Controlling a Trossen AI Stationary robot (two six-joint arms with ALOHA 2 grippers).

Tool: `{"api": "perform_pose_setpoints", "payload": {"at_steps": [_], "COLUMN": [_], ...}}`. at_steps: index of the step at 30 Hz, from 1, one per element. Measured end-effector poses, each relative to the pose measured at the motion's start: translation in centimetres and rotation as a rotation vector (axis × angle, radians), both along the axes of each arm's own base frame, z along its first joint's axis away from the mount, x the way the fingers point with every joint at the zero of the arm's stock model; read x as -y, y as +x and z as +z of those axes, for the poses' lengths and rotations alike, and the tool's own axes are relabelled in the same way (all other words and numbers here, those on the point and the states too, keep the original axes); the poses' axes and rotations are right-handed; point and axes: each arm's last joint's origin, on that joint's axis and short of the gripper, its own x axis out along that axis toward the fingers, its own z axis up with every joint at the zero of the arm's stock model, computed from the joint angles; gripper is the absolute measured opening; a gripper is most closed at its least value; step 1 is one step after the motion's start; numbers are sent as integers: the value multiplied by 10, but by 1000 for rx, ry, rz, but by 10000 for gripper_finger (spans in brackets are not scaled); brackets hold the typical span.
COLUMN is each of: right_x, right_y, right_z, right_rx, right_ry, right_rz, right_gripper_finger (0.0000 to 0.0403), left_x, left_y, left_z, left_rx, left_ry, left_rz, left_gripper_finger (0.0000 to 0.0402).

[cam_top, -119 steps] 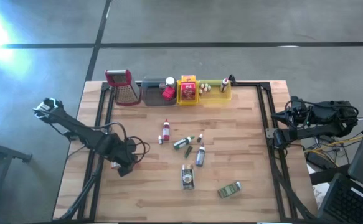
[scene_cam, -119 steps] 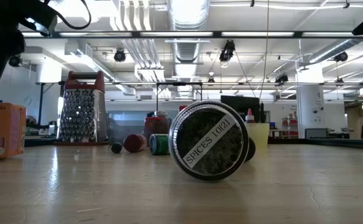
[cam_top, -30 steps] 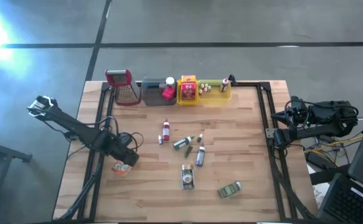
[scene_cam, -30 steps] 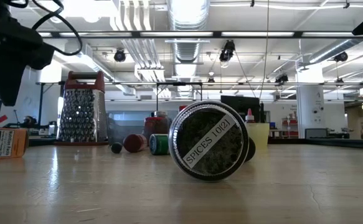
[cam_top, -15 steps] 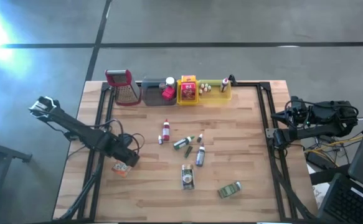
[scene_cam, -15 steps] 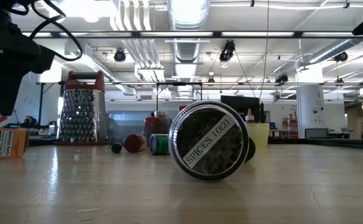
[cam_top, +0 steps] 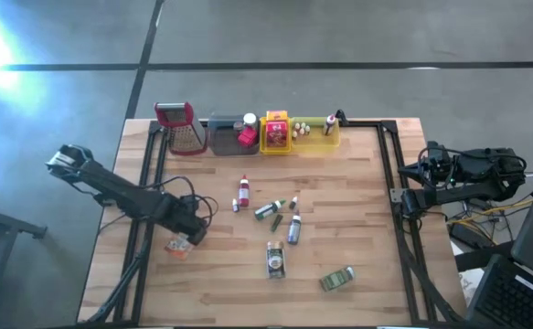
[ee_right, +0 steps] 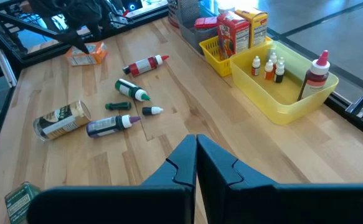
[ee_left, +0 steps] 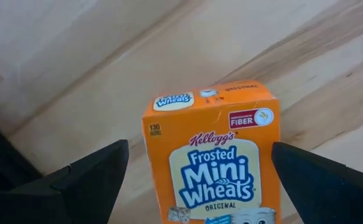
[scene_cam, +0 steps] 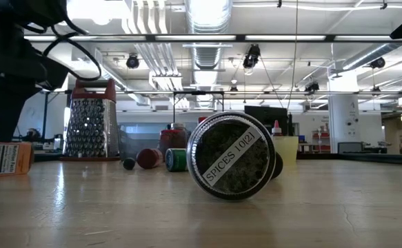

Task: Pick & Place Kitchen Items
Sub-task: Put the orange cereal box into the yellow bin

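An orange cereal box [ee_left: 213,157] lies flat on its back on the table's left part [cam_top: 176,248]. My left gripper [ee_left: 200,180] hangs just above it, pointing down and open. One finger [ee_left: 88,180] stands on each long side of the box, with bare wood showing only in the left gap. Other kitchen items lie loose mid-table: a red bottle [cam_top: 243,190], a green bottle [cam_top: 267,209], a blue bottle [cam_top: 293,228], a spice jar [cam_top: 274,260] and a small tin [cam_top: 336,278]. My right gripper [ee_right: 197,152] waits shut at the table's right edge [cam_top: 405,196].
Along the far edge stand a red-topped grater [cam_top: 179,128], a grey tray [cam_top: 229,137], a yellow tray [cam_top: 276,133] with packets, and a second yellow tray [cam_top: 318,132] with small bottles. A black frame rail [cam_top: 147,183] runs beside my left arm.
My left gripper has sunk toward the cereal box and shifted slightly toward the table's right, rolling a little as it went. It has stayed open. The box has tipped onto its back, and the other items have not moved.
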Motion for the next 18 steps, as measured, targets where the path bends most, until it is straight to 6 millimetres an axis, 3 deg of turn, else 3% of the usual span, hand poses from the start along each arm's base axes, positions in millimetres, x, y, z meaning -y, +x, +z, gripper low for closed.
{"api": "perform_pose_setpoints", "payload": {"at_steps": [18], "right_x": [0], "right_y": [0], "right_z": [0], "right_rx": [0], "right_ry": [0], "right_rz": [0], "right_gripper_finger": [8], "left_x": [-2], "left_y": [9], "left_z": [0], "left_rx": [47], "left_ry": [-37], "left_rz": [10], "left_gripper_finger": [400]}}
